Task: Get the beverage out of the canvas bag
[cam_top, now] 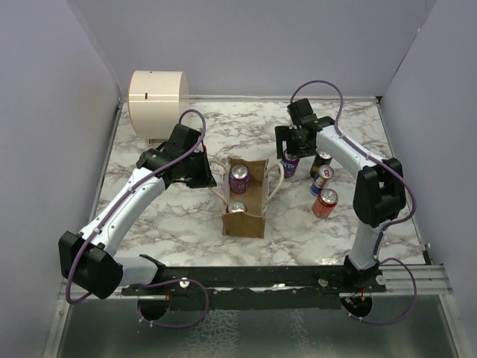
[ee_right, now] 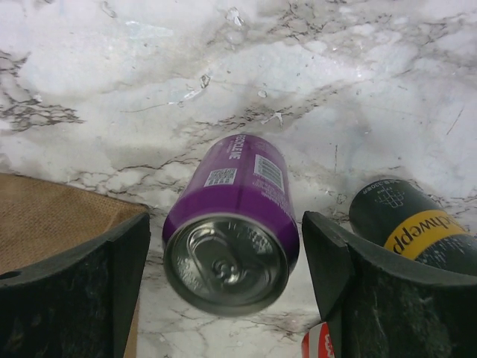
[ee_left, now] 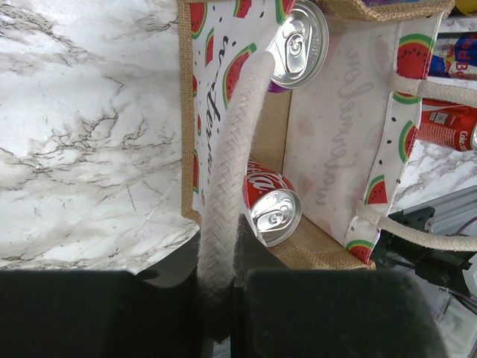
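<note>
The tan canvas bag (cam_top: 246, 216) with watermelon prints stands open mid-table. Inside it are a purple can (cam_top: 238, 177) and a red cola can (cam_top: 237, 207); both also show in the left wrist view, the purple one (ee_left: 298, 41) and the cola one (ee_left: 272, 212). My left gripper (cam_top: 209, 173) is shut on the bag's left white rope handle (ee_left: 231, 149). My right gripper (cam_top: 292, 151) is open around another purple can (ee_right: 231, 224), which stands on the marble right of the bag. Its fingers (ee_right: 328, 253) are clear of the can on both sides.
A dark can (cam_top: 322, 159), a blue-silver can (cam_top: 322, 179) and a red can (cam_top: 325, 203) stand right of the bag. The dark can (ee_right: 406, 220) is just beside my right finger. A cream cylindrical container (cam_top: 156, 104) sits at the back left. Walls enclose the table.
</note>
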`<action>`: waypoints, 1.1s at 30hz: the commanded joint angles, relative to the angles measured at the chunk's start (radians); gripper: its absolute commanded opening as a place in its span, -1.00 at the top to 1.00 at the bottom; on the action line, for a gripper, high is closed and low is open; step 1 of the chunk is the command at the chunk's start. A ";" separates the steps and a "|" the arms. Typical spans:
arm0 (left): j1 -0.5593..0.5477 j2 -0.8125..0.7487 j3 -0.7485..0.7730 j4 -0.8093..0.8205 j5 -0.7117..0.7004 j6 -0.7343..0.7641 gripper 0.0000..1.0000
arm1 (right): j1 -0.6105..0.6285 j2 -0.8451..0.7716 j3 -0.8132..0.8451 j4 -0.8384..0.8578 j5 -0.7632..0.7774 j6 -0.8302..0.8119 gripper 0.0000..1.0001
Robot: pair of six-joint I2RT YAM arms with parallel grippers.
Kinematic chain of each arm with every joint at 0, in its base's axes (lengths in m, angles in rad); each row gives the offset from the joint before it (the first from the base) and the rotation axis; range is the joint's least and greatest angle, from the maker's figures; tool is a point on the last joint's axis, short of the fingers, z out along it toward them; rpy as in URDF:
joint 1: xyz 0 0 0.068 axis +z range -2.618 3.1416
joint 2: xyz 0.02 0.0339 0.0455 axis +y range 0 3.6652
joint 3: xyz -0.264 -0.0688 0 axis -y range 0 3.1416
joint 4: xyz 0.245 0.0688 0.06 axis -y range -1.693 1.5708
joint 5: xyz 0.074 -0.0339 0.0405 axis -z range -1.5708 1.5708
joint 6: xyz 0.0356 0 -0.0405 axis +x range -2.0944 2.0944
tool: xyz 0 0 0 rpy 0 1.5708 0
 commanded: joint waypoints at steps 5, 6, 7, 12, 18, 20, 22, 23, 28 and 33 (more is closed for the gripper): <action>0.003 0.005 0.002 0.021 0.009 -0.006 1.00 | -0.008 -0.128 0.059 -0.031 -0.062 -0.002 -0.68; 0.003 0.005 0.003 0.021 0.008 -0.005 1.00 | -0.008 -0.139 0.061 -0.036 -0.071 -0.003 -0.68; 0.003 0.005 0.003 0.021 0.008 -0.006 1.00 | -0.008 -0.149 0.063 -0.039 -0.083 -0.004 -0.68; 0.003 0.001 0.002 0.025 0.005 -0.012 1.00 | -0.008 -0.238 0.036 -0.042 -0.187 0.053 -0.68; 0.003 0.000 -0.003 0.027 0.011 -0.015 1.00 | 0.003 -0.332 -0.022 0.005 -0.398 0.206 -0.67; 0.003 0.001 -0.003 0.025 0.013 -0.015 1.00 | 0.008 -0.358 -0.005 0.013 -0.411 0.239 -0.67; 0.003 0.002 -0.005 0.026 0.016 -0.017 1.00 | 0.012 -0.379 0.026 0.013 -0.422 0.263 -0.67; 0.003 0.003 -0.005 0.027 0.017 -0.017 1.00 | 0.014 -0.387 0.042 0.014 -0.429 0.274 -0.67; 0.003 0.006 -0.008 0.029 0.019 -0.016 1.00 | 0.067 -0.418 0.059 0.042 -0.478 0.330 -0.68; 0.003 0.008 -0.012 0.033 0.020 -0.018 1.00 | 0.209 -0.428 0.016 0.074 -0.404 0.359 -0.74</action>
